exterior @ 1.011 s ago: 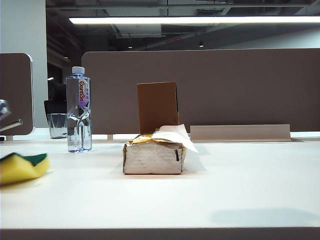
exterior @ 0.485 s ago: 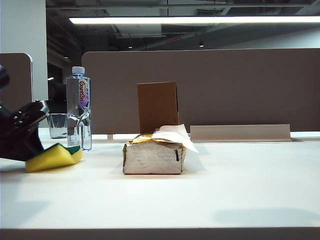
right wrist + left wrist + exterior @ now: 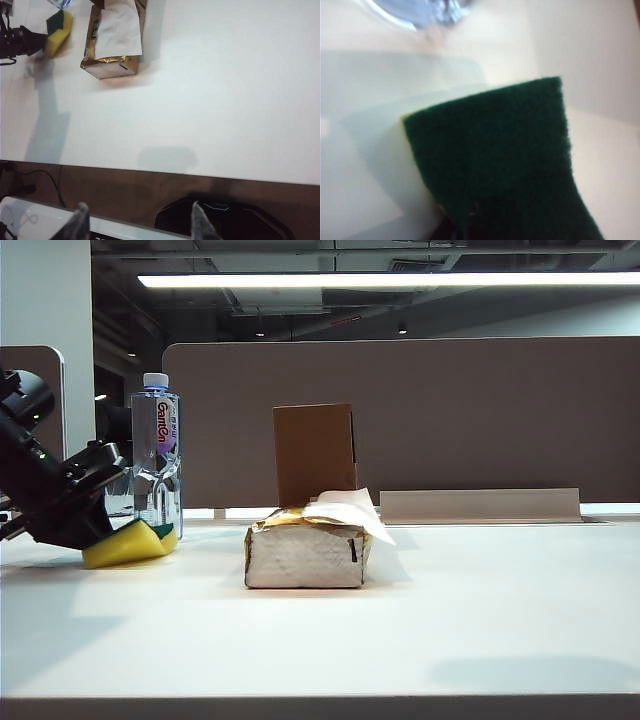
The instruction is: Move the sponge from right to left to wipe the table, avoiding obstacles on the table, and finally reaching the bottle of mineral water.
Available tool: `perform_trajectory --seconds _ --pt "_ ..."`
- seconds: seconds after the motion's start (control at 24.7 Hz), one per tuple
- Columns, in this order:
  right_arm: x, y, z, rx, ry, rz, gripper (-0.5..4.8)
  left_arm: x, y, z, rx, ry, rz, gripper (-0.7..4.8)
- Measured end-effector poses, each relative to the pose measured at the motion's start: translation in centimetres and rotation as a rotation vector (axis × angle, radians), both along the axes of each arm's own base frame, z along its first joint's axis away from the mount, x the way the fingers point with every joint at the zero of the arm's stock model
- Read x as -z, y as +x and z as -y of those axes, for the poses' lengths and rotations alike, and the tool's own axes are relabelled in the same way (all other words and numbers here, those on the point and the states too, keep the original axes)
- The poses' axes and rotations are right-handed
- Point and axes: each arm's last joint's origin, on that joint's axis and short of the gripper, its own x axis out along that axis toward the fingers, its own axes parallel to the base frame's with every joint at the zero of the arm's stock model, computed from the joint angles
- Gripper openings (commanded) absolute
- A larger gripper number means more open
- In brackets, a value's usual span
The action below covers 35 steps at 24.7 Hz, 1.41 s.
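Exterior view gives you the clearest reading: the left gripper (image 3: 100, 532) sits low at the left side of the table (image 3: 480, 620), its jaws clamped on the sponge (image 3: 128, 544). The sponge rests on the tabletop with its yellow foam down and its green layer up, and its far end reaches the foot of the bottle of mineral water (image 3: 157, 455); you cannot tell whether the two touch. On the bottle's purple-white label you can read "Ganten" in red letters running up the side, below a white cap.

Near the middle of the table lies the tissue pack (image 3: 307, 552), silver-white with a white tissue spilling from its top. Directly behind it stands the brown cardboard box (image 3: 315, 453), upright and plain, with no print you can read. Both are well apart from the sponge.

From the left wrist camera you see the green scouring face (image 3: 500, 160) filling the lower middle of the picture, with the blurred base of the bottle just beyond it.

Your right gripper (image 3: 137, 222) hangs high above the near edge of the table, its fingers (image 3: 78, 220) apart and holding nothing.
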Motion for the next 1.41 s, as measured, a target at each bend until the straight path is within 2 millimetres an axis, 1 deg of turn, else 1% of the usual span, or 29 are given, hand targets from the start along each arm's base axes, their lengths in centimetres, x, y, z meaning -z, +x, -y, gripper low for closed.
perform_trajectory --seconds 0.08,0.4,0.44,0.49,0.53,0.65,0.77,0.93,1.09,1.41 --pt "0.0 0.0 0.0 0.000 0.000 0.000 2.61 -0.3 0.5 0.0 -0.008 0.012 0.009 -0.05" --pt "0.0 0.0 0.0 0.002 0.002 -0.001 2.61 -0.5 0.6 0.0 -0.017 0.025 0.006 0.00" --pt "0.0 0.0 0.0 0.002 0.002 -0.001 2.61 -0.5 0.6 0.0 -0.017 0.025 0.006 0.25" --pt "0.0 0.0 0.0 0.001 0.002 -0.001 2.61 -0.5 0.6 0.0 -0.017 0.025 0.006 0.61" --pt "0.0 0.0 0.0 -0.001 0.005 -0.001 2.61 -0.5 0.6 0.0 -0.017 0.025 0.006 1.33" --pt "0.0 0.0 -0.1 -0.012 0.016 -0.001 2.61 -0.8 1.0 -0.4 -0.048 0.071 0.048 1.40" --pt "0.0 0.0 -0.1 -0.013 0.017 -0.001 2.61 -0.8 1.1 -0.4 -0.053 0.077 0.051 1.97" --pt "0.0 0.0 -0.1 -0.013 0.018 -0.001 2.61 -1.0 1.1 -0.5 -0.054 0.081 0.058 2.50" --pt "0.0 0.0 -0.1 -0.013 0.018 -0.001 2.61 -1.3 0.9 -0.5 -0.060 0.095 0.048 2.51" --pt "0.0 0.0 -0.1 -0.013 0.018 -0.004 2.61 -2.2 -0.3 -0.6 -0.060 0.094 -0.016 2.52"
